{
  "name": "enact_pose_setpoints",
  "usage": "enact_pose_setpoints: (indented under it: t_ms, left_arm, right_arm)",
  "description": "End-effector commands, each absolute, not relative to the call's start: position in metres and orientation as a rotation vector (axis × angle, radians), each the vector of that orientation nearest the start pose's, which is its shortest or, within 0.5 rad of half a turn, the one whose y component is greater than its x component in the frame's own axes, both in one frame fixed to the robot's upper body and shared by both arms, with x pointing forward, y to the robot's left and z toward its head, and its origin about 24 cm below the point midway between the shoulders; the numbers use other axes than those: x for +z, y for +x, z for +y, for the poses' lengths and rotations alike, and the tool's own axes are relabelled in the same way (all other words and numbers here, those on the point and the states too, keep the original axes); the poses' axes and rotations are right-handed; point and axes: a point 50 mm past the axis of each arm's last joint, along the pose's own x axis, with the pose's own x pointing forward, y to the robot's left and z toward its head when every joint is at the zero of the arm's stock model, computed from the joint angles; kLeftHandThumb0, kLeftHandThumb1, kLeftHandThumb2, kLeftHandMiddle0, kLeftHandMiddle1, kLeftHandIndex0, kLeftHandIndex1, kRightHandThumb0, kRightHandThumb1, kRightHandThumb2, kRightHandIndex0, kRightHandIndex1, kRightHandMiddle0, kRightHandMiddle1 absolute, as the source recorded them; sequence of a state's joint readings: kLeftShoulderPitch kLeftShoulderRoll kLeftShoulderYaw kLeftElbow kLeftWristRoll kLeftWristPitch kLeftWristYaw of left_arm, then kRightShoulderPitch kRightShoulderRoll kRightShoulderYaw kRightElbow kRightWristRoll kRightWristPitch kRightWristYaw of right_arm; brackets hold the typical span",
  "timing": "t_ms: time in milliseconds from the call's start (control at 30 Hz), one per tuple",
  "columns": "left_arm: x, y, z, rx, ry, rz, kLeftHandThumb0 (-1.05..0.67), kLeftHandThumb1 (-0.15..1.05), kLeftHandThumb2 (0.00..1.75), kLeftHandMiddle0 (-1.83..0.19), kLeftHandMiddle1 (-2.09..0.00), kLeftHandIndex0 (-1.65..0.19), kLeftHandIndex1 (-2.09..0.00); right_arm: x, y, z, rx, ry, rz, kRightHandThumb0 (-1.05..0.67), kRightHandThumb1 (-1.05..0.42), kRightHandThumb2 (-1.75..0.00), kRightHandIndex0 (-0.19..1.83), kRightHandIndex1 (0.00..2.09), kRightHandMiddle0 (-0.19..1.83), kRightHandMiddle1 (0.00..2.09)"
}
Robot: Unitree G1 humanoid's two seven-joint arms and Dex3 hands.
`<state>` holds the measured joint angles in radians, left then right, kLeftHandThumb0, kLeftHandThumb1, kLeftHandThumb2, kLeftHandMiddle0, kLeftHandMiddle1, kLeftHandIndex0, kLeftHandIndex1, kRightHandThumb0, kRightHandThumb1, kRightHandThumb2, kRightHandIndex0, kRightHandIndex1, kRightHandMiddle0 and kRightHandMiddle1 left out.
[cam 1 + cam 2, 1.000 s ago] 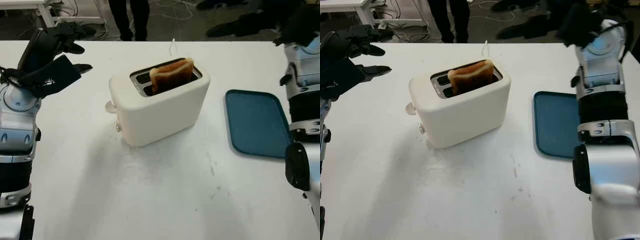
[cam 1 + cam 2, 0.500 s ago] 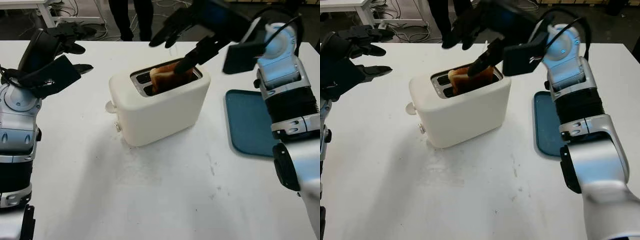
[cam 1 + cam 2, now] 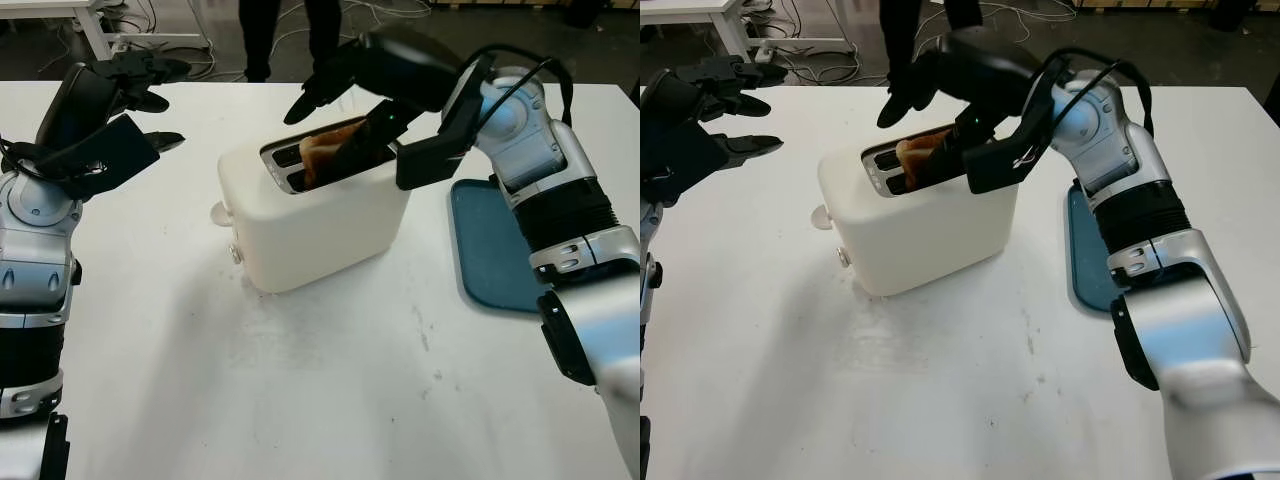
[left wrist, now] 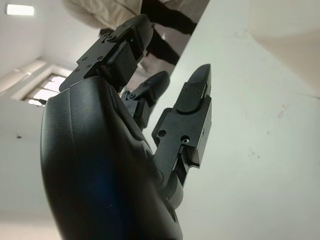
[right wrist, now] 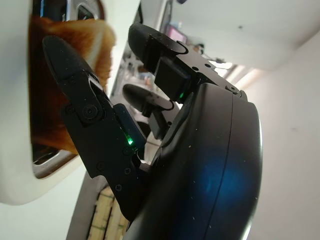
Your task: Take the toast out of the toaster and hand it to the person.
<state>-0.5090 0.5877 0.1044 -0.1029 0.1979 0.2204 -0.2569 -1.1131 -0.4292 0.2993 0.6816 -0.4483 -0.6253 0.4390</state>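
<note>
The broad white tabletop carries everything, and a person's dark-trousered legs stand beyond its far edge, which is likely where the toast must go. Mid-table sits the boxy cream two-slot plastic toaster, turned at an angle so its slots face the right arm. A flat dark-teal rectangular tray lies just beside it on the right. The right hand hangs over the toaster top, open and holding nothing: one finger lies down along the near face of the toast, the others reach above and past it, seemingly to bracket the slice for a pinch. The left hand is open, raised over the table's left side, well apart from the toaster. The golden-brown toast slice stands upright in the nearer slot, its browned crust edge poking above the rim.
</note>
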Motion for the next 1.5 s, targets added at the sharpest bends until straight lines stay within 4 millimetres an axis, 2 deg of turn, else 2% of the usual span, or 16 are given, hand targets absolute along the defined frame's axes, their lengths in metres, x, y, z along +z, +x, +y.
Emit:
enact_pose_setpoints:
  t_ms: [0,467,533,600,700,767,833,867,967,1133,1267,1467]
  left_arm:
    - [0.226,0.311,0.231,-0.019,0.754,-0.335,0.07,0.87,0.01,-0.45,-0.72,-0.61,-0.16]
    - [0.225,0.311,0.229,-0.018,0.731,-0.327,0.1,0.88,0.01,-0.42,-0.75,-0.6,-0.15]
    - [0.226,0.311,0.23,-0.017,0.727,-0.324,0.1,0.89,0.01,-0.41,-0.75,-0.6,-0.15]
    - [0.226,0.311,0.229,-0.016,0.728,-0.325,0.1,0.88,0.01,-0.41,-0.76,-0.6,-0.15]
    - [0.226,0.311,0.229,-0.013,0.736,-0.327,0.1,0.88,0.01,-0.42,-0.77,-0.61,-0.15]
    - [0.226,0.311,0.229,-0.012,0.739,-0.327,0.1,0.88,0.0,-0.42,-0.78,-0.62,-0.16]
    - [0.226,0.311,0.229,-0.012,0.745,-0.33,0.1,0.88,0.0,-0.41,-0.77,-0.61,-0.16]
    - [0.227,0.311,0.229,-0.011,0.755,-0.334,0.09,0.87,0.0,-0.41,-0.77,-0.62,-0.16]
    - [0.227,0.311,0.229,-0.013,0.755,-0.339,0.11,0.87,0.0,-0.41,-0.78,-0.62,-0.16]
    - [0.227,0.311,0.229,-0.017,0.733,-0.337,0.12,0.88,0.01,-0.4,-0.78,-0.61,-0.15]
    - [0.227,0.311,0.229,-0.017,0.735,-0.332,0.12,0.88,0.01,-0.4,-0.79,-0.61,-0.15]
    - [0.227,0.31,0.229,-0.013,0.737,-0.324,0.12,0.89,0.01,-0.38,-0.79,-0.6,-0.14]
  right_arm:
    - [0.258,0.369,-0.086,0.723,-1.258,-0.78,-0.55,-0.66,-0.01,0.55,0.88,0.91,0.07]
    - [0.249,0.376,-0.094,0.687,-1.38,-0.735,-0.47,-0.7,-0.01,0.58,0.87,0.93,0.07]
    - [0.249,0.377,-0.095,0.679,-1.405,-0.726,-0.43,-0.71,-0.01,0.61,0.96,0.94,0.07]
    - [0.25,0.378,-0.097,0.675,-1.44,-0.711,-0.42,-0.73,-0.01,0.6,1.16,0.96,0.07]
    - [0.251,0.379,-0.1,0.666,-1.46,-0.694,-0.41,-0.72,0.0,0.63,1.25,1.03,0.1]
    - [0.253,0.379,-0.102,0.656,-1.468,-0.69,-0.42,-0.72,0.0,0.67,1.31,1.1,0.25]
    - [0.254,0.379,-0.103,0.635,-1.478,-0.693,-0.47,-0.74,0.0,0.69,1.55,0.81,1.14]
    - [0.254,0.379,-0.103,0.624,-1.483,-0.695,-0.49,-0.75,0.0,0.71,1.63,0.75,1.36]
    - [0.254,0.38,-0.102,0.571,-1.504,-0.715,-0.53,-0.79,-0.01,0.83,1.73,0.7,1.67]
    - [0.251,0.38,-0.101,0.546,-1.575,-0.744,-0.56,-0.89,-0.05,1.03,1.74,0.78,1.74]
    - [0.248,0.379,-0.1,0.55,-1.634,-0.763,-0.56,-0.92,-0.26,1.05,1.72,0.85,1.61]
    - [0.249,0.378,-0.101,0.544,-1.569,-0.804,-0.51,-0.92,-0.39,1.06,1.75,0.79,1.74]
